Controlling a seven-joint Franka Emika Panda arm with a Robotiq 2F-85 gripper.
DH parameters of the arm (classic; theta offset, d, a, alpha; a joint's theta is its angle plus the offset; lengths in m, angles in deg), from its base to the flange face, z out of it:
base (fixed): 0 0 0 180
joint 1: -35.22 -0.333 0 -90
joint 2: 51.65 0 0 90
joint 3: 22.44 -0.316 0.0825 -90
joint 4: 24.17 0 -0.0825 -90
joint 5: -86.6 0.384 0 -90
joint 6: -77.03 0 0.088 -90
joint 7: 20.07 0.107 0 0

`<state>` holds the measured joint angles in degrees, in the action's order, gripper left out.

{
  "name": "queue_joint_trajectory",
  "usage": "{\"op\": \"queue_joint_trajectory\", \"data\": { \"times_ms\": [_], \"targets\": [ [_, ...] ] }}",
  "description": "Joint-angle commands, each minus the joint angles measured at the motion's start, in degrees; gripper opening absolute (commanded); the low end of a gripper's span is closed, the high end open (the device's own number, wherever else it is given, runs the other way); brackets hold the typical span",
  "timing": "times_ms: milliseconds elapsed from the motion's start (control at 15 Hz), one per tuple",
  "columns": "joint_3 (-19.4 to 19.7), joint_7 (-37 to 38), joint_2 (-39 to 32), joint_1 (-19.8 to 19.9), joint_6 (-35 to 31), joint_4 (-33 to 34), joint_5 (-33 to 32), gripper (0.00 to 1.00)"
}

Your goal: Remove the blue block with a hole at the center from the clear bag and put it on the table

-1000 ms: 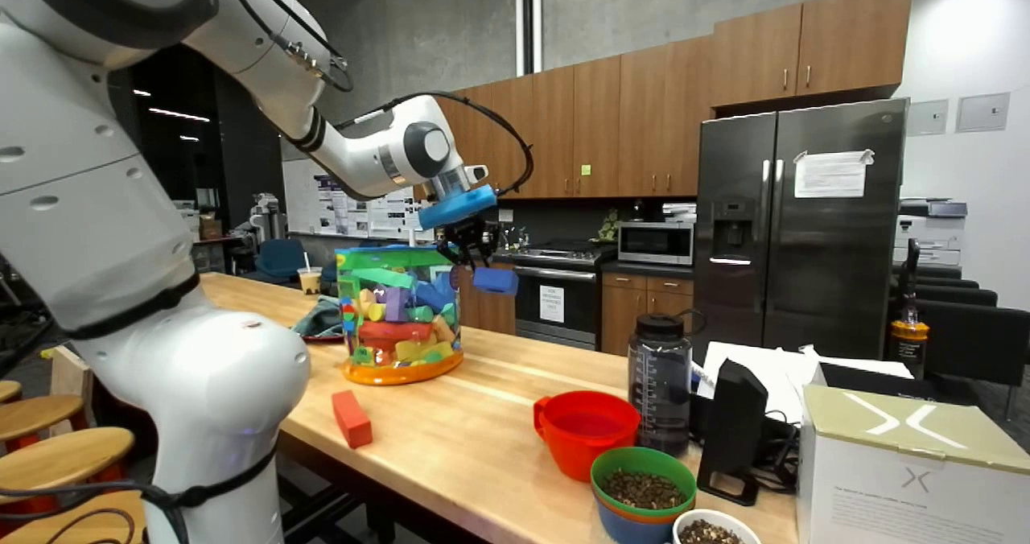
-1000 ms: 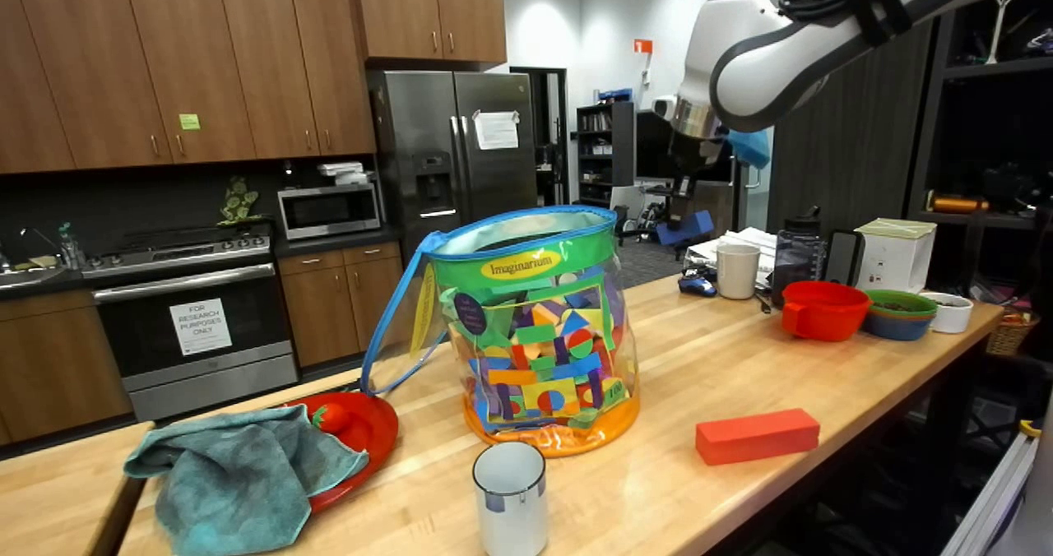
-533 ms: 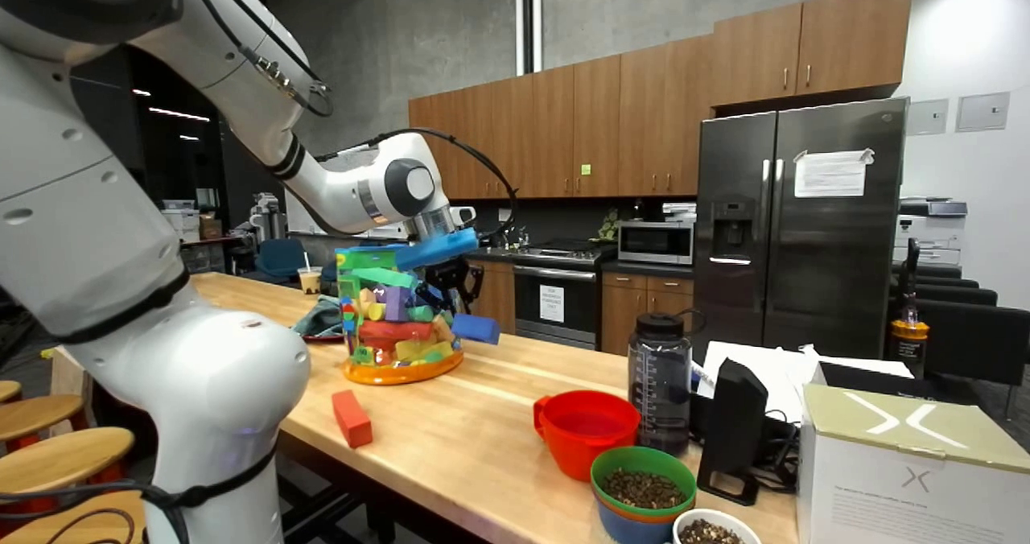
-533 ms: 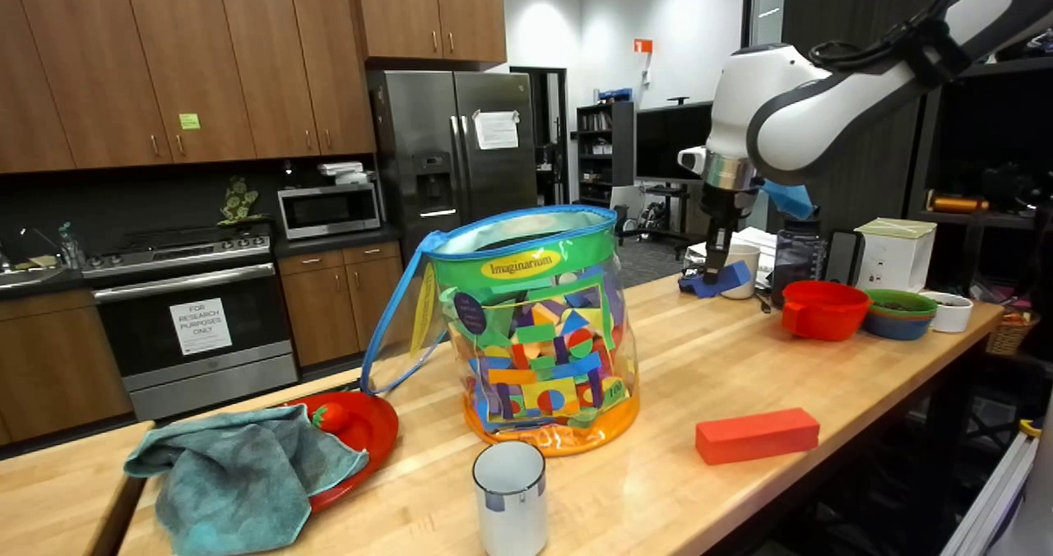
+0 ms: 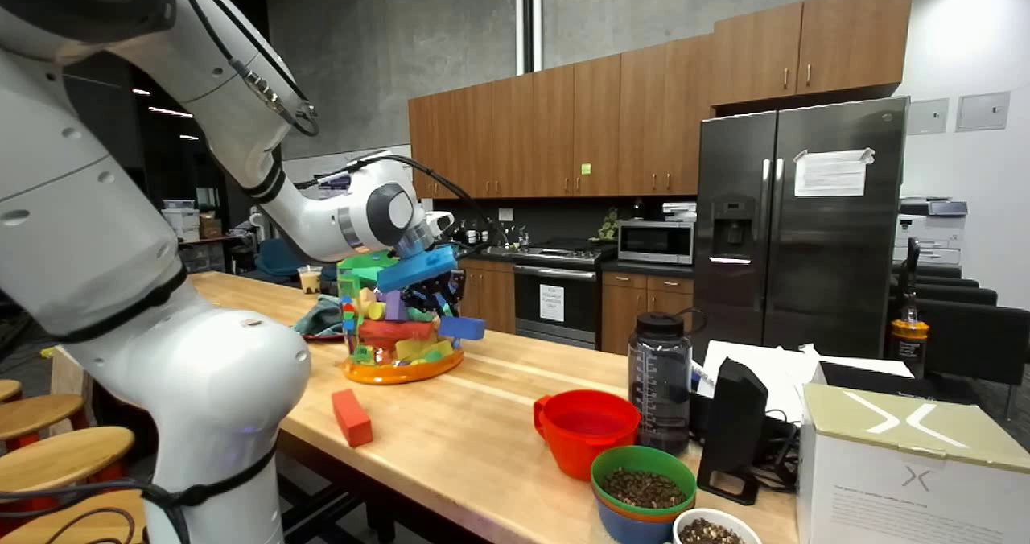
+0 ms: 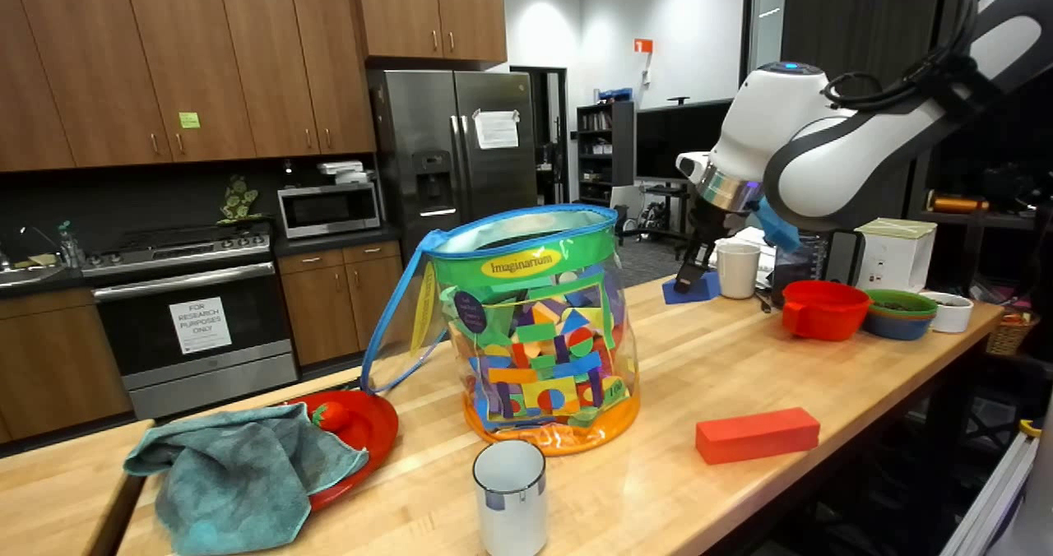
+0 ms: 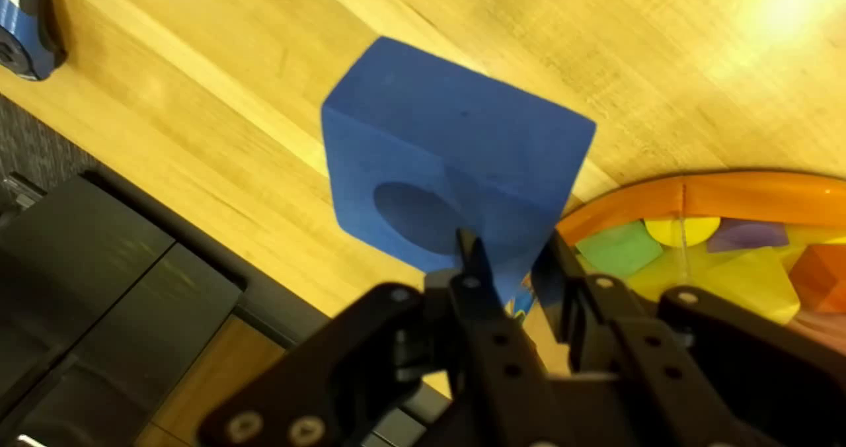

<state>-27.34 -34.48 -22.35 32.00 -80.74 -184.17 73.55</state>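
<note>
Wrist view shows my jaws pinching one corner of the blue block [image 7: 462, 123], outside the clear bag [image 7: 760, 199] and over the surface [image 7: 231, 90]. I judge this hold leaves its far end free for setting down; contact with the surface I cannot confirm.

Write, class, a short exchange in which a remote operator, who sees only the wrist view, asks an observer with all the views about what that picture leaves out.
Operator: My wrist view shows the gripper holding the blue block, but only the lower part of the clear bag. Is the bag upright?
Observer: Yes, it stands upright in both exterior views.
Operator: Does any loose block lie outside my picture?
Observer: Yes, a red block lies on the table, apart from the bag.
</note>
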Motion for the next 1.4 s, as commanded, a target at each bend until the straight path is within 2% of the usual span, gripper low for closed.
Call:
{"op": "queue_joint_trajectory", "data": {
  "times_ms": [0,333,467,600,1000,1267,1333],
  "targets": [
    [-3.1,2.4,-2.7,-0.8,-3.2,0.1,-2.0,0.06],
    [-8.8,4.9,-7.2,-0.8,-5.1,0.1,-5.2,0.06],
    [-10.8,7.0,-8.7,0.4,-5.6,0.1,-8.2,0.06],
    [-10.8,10.9,-10.4,0.9,-5.8,0.2,-14.1,0.06],
    [-7.3,22.4,-12.6,2.9,-4.2,0.2,-33.7,0.06],
    [-3.1,29.3,-13.3,3.9,-4.0,0.2,-45.5,0.06],
    [-2.0,30.7,-13.6,4.1,-4.2,0.3,-48.0,0.25]
  ]
}}
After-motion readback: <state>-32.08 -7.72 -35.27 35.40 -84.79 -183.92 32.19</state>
